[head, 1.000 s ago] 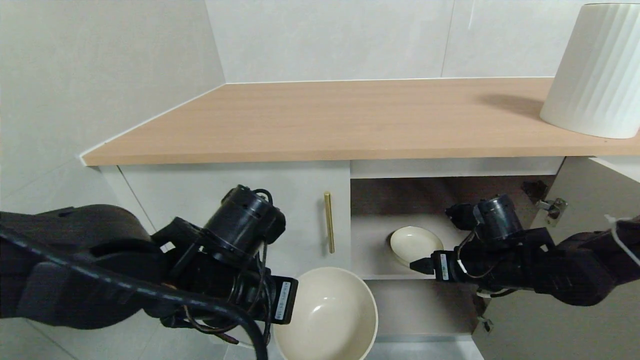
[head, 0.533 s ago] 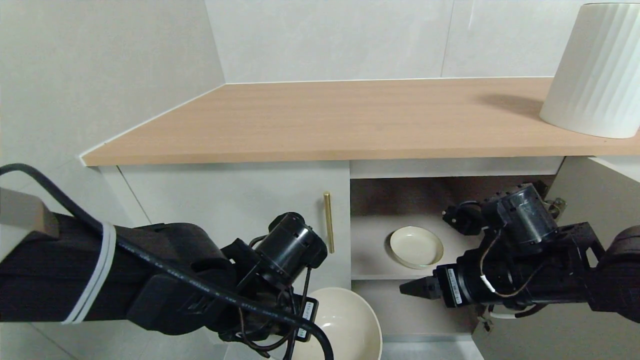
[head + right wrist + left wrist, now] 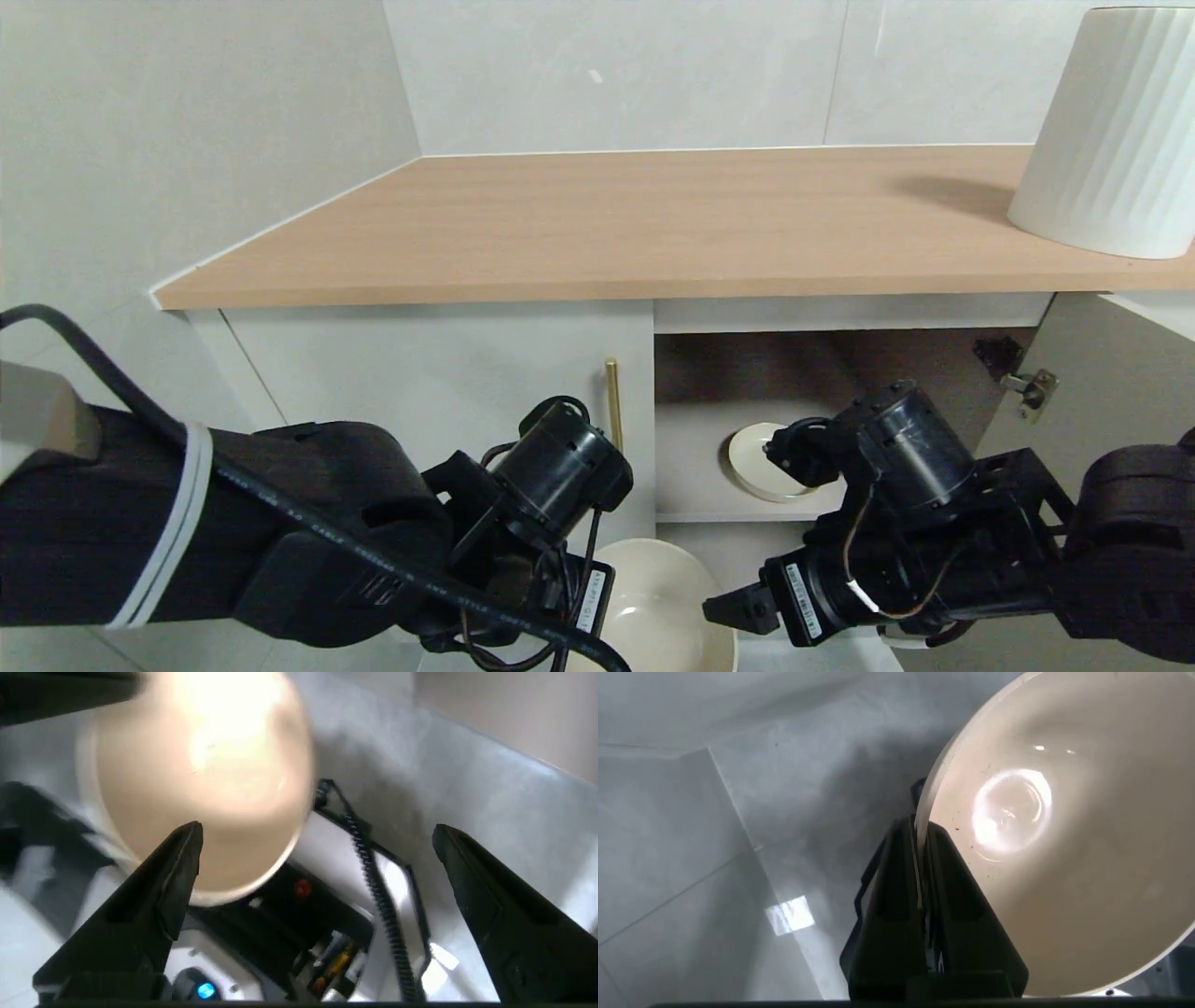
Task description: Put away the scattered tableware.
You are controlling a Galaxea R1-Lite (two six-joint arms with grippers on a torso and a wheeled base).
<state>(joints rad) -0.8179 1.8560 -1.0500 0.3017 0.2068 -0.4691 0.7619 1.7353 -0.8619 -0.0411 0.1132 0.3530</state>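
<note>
Cream bowl (image 3: 653, 597) low before the open cupboard (image 3: 822, 364), we see our left gripper (image 3: 920, 863) pinching its rim tight, our right gripper (image 3: 316, 833) spread wide, holding nothing, small plate (image 3: 752, 457) on the shelf (image 3: 686, 467) inside

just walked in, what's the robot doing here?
The left pincer is shut on the rim of a cream bowl, held low in front of the open cabinet. The right pincer is open beside the bowl, holding nothing. A small dish already sits on the shelf inside.
</note>
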